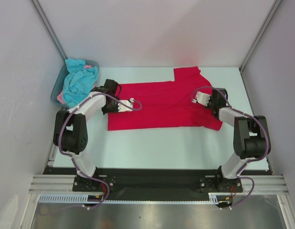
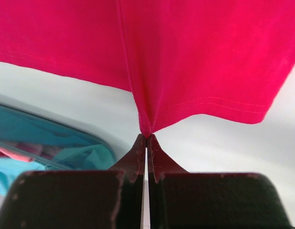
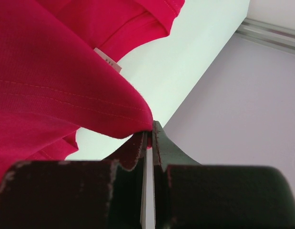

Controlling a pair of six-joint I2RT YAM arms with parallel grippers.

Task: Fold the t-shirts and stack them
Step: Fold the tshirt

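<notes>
A bright crimson red t-shirt (image 1: 161, 105) lies spread across the white table (image 1: 157, 148), hem to the left and sleeves to the right. At the shirt's left edge my left gripper (image 1: 110, 98) is shut on the hem. In the left wrist view the closed tips (image 2: 147, 136) pinch a small fold of red cloth (image 2: 195, 57) that is lifted off the table. My right gripper (image 1: 211, 102) is shut on the shirt's right side. Its tips (image 3: 150, 129) clamp a red edge (image 3: 56, 86) near the neck label (image 3: 107, 60).
A grey-blue plastic tub (image 1: 54, 95) stands at the back left, just behind my left gripper. It holds crumpled turquoise-blue cloth (image 1: 78, 83) and a bit of pink (image 1: 85, 68). Grey walls close in the table on the left, back and right.
</notes>
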